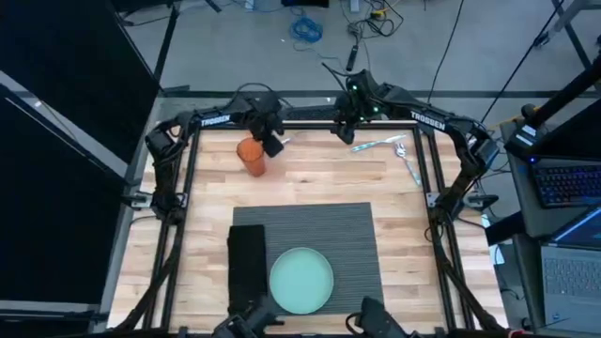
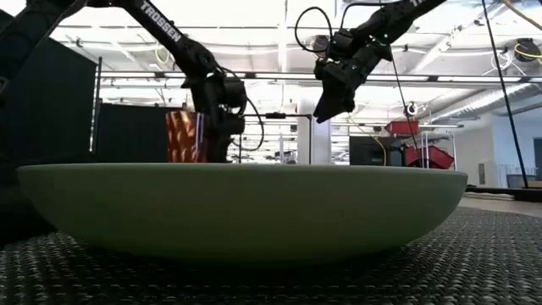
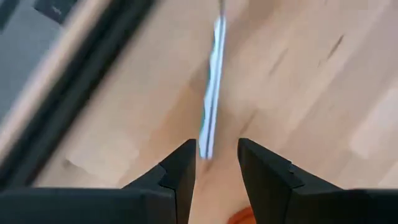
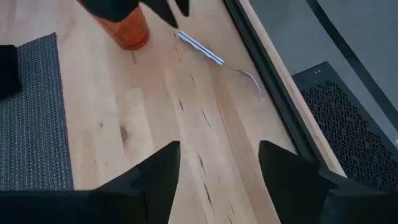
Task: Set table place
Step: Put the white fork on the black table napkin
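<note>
Two claws hang open over the desk's [image 1: 310,174] far edge. Nearest the left claw [image 1: 272,143] lies a fork [image 4: 211,55], its handle stretching ahead between open fingers; placemat [image 1: 347,235] lies well toward the near edge.

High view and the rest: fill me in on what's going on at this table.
A two-arm robot is partway through setting a place. On the table, the placemat already holds a teal plate and a black napkin. The left gripper, open, hangs beside the orange cup at the far edge. The right gripper, also open, hangs over the far edge near loose cutlery. Neither holds anything.
</note>
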{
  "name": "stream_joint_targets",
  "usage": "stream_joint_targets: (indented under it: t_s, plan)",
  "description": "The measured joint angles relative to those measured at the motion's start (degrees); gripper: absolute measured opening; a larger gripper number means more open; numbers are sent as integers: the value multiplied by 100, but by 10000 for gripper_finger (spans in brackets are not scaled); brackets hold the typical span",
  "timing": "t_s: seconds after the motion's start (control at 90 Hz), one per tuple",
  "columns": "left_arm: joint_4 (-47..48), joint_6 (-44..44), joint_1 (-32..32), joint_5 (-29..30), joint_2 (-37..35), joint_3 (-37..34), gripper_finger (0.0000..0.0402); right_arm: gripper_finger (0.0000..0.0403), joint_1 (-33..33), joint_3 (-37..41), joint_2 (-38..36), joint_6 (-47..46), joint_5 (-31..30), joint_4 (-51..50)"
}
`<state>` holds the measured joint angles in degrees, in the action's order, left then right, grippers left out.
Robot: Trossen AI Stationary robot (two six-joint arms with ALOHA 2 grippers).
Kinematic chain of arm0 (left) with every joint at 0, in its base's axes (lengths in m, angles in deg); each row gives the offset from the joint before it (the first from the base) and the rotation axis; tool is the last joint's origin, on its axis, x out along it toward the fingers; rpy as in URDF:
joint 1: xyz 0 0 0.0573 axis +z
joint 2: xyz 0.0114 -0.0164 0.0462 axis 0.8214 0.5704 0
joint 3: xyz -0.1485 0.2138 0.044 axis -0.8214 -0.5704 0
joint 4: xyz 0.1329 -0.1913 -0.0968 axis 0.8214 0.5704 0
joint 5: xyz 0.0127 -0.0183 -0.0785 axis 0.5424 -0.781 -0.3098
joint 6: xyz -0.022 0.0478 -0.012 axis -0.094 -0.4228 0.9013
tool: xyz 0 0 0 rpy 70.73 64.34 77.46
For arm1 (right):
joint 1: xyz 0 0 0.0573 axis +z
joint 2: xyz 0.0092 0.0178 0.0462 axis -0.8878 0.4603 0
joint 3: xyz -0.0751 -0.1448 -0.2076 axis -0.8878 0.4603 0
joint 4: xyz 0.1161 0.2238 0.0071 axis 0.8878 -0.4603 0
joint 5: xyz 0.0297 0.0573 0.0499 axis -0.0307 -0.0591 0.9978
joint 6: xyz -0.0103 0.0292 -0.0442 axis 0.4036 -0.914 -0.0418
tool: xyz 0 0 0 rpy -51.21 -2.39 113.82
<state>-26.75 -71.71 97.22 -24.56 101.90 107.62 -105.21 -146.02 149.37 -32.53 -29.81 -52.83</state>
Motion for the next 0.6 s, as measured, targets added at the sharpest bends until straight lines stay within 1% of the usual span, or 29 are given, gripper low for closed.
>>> stream_joint_targets:
  t_s: [0.189, 0.3, 0.456, 0.6]
  plan:
    - [76, 39, -341, 26, -58, -273, 108, 203, 66, 0, 0, 0, -1, -17]
    - [-148, -25, -550, 287, -97, -277, 108, 203, 75, -2, 0, 0, -1, -31]
    - [-267, -248, -655, 561, -107, -27, 108, 203, 73, -2, 0, 0, -5, -29]
    - [-557, -453, -536, 688, -107, 116, 108, 203, 73, -2, 0, 22, -8, -13]
